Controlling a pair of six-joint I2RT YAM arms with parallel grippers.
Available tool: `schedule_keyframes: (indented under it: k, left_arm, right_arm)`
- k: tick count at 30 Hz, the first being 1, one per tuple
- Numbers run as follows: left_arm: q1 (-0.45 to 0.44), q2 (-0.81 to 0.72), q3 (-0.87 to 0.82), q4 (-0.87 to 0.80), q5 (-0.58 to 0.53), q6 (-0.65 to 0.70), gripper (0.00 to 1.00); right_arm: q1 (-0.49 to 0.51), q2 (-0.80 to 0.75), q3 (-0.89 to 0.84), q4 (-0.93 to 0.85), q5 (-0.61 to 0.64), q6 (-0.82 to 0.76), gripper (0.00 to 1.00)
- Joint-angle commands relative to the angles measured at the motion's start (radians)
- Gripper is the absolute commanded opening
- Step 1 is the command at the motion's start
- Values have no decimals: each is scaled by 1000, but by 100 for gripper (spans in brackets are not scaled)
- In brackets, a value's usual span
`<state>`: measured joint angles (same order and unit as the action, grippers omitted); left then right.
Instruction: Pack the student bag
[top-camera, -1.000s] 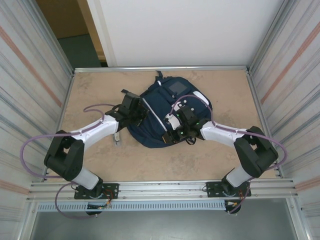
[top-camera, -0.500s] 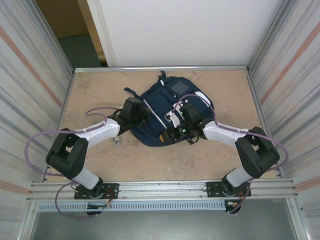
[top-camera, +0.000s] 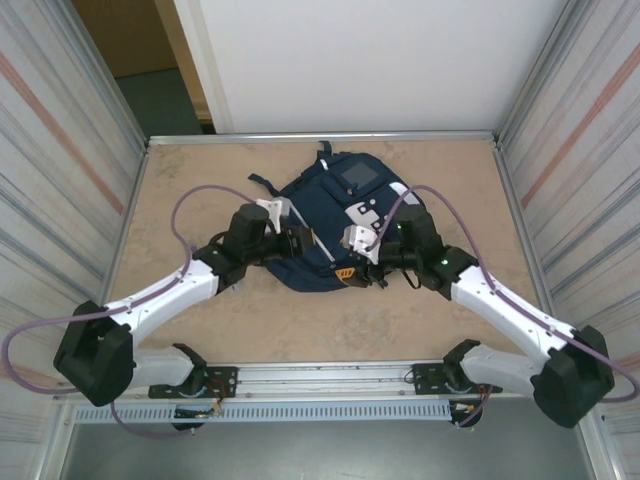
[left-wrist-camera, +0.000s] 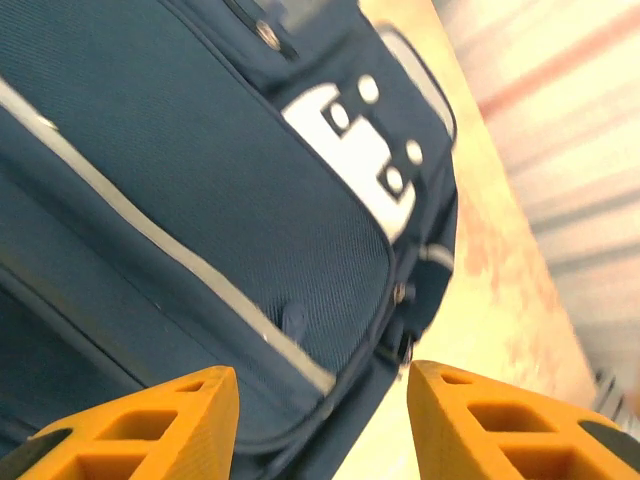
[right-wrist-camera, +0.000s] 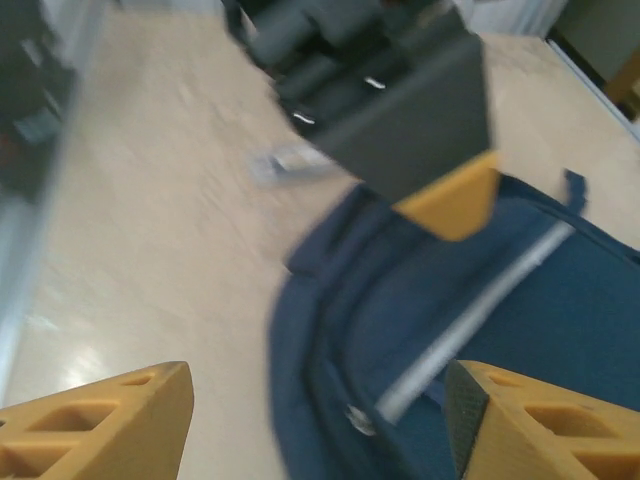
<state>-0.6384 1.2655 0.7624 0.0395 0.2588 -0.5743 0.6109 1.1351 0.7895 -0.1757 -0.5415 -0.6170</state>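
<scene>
One high fixed view, two close wrist views.
You get top external looking steeply down from behind the arm bases over the whole beige mottled table (top-camera: 300, 320). Left wrist sits tight on the navy-blue striped fabric backpack (left-wrist-camera: 200, 180), past its orange plastic fingertips (left-wrist-camera: 150, 420); right wrist looks low across it, a little farther off. All three share the backpack's striped front.

Student bag (top-camera: 322, 212) — large navy-blue fabric backpack with thin pale stripes, a white buckle patch (top-camera: 362, 212), a small square grey front panel (top-camera: 358, 178) and dark straps — lying flat, front face up, on the tan table (top-camera: 330, 325), toward its far middle.
</scene>
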Motion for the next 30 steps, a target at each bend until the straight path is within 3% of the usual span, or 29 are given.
schedule_keyframes:
  k: [1, 6, 16, 19, 25, 30]
  left_arm:
    - [-23, 4, -50, 25, 156, 253, 47]
    - [-35, 30, -49, 61, 295, 398, 49]
    - [-37, 68, -96, 95, 280, 502, 50]
    - [-38, 77, -92, 48, 263, 521, 49]
    - [-39, 87, -55, -32, 193, 575, 47]
    - [-40, 101, -14, -20, 152, 588, 47]
  right_arm:
    - [-8, 125, 101, -157, 225, -313, 65]
    - [-53, 245, 182, -229, 201, -462, 65]
    - [-68, 464, 209, -99, 183, -458, 62]
    - [-75, 468, 204, -18, 160, -389, 41]
    - [-166, 390, 217, -44, -108, -330, 0]
    - [-188, 382, 217, -16, -193, -298, 0]
